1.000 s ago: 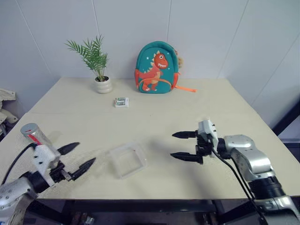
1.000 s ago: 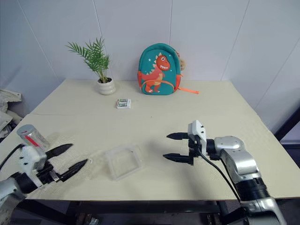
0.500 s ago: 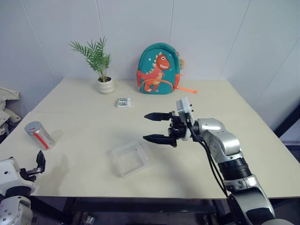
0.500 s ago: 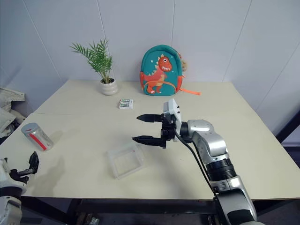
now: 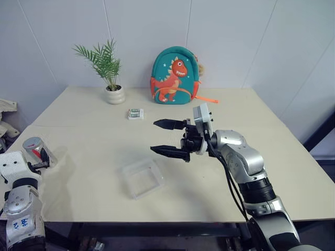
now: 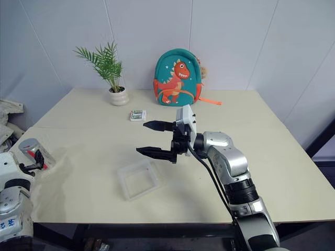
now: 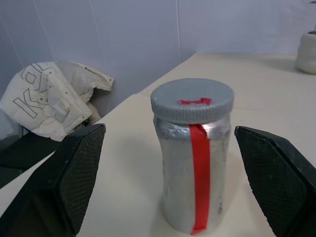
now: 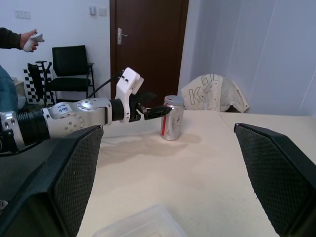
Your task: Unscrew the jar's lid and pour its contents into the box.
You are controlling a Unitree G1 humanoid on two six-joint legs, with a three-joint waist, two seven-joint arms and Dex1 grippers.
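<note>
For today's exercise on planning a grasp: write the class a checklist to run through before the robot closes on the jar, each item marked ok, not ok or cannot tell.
1. Jar upright on the table: ok.
2. Lid on the jar: ok.
3. Left gripper open, a finger either side of the jar: ok.
4. Jar already gripped: not ok, gaps show.
5. Right gripper open, holding nothing: ok.
6. Box lying open-side up: ok.
</note>
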